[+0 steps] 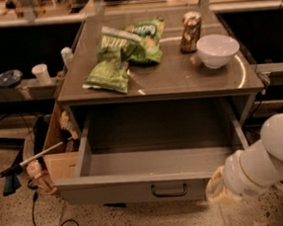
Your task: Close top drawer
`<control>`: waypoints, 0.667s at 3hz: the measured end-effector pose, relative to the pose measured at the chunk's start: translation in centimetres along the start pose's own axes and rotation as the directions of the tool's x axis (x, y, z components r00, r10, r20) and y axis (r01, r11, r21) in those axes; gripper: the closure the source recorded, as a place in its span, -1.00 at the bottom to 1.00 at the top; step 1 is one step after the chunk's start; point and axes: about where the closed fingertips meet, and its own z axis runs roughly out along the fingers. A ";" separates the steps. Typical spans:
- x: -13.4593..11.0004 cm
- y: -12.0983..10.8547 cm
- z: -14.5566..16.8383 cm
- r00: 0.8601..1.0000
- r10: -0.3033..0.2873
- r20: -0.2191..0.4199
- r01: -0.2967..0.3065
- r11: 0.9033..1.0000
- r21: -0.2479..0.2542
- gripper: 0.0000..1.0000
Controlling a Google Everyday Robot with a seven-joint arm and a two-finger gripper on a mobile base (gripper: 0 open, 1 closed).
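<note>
The top drawer (138, 187) is a wide, deep grey metal drawer, pulled far out from under the cabinet top. Its inside looks empty. A small black handle (169, 190) sits at the middle of its front panel. My gripper (218, 191) is at the lower right, at the right end of the drawer's front panel, at the end of the white arm (269, 160). The two lower drawers are hidden below the open one.
On the cabinet top (178, 77) lie two green chip bags (121, 52), a brown can (191, 31) and a white bowl (217, 50). A cardboard box (56, 159) with a stick stands on the floor at the left. A dark shelf with cups runs along the left.
</note>
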 end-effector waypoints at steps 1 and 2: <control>0.0 0.0 0.0 1.000 0.000 0.000 0.000 1.000 0.000 1.00; -0.9 -4.5 1.7 1.000 -0.025 -0.018 0.026 1.000 0.017 1.00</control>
